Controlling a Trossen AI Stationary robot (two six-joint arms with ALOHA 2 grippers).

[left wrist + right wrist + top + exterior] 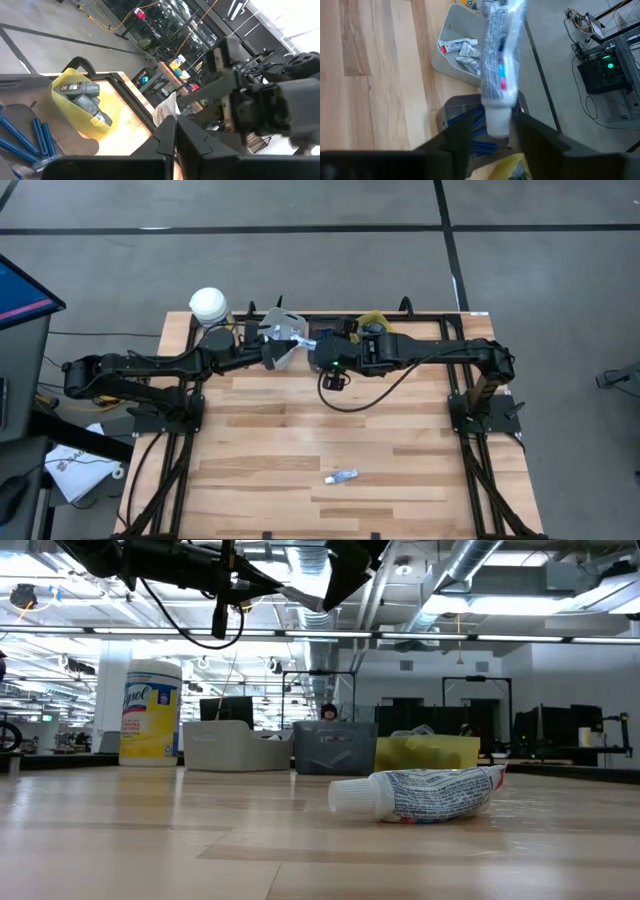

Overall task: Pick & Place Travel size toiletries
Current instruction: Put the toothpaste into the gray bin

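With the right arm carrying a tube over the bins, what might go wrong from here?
1. The right gripper pinches the tube only near its cap, so the long body could swing or slip.
2. The grey bin with tubes sits right beside the dark bin holding razors; a release slightly off may missort it.
3. The left gripper also grips the tube's tail end, risking a tug between the arms.

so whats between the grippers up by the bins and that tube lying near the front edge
Only bare wooden table, as the high view shows: nothing lies between the two grippers over the bins and the lone white tube.
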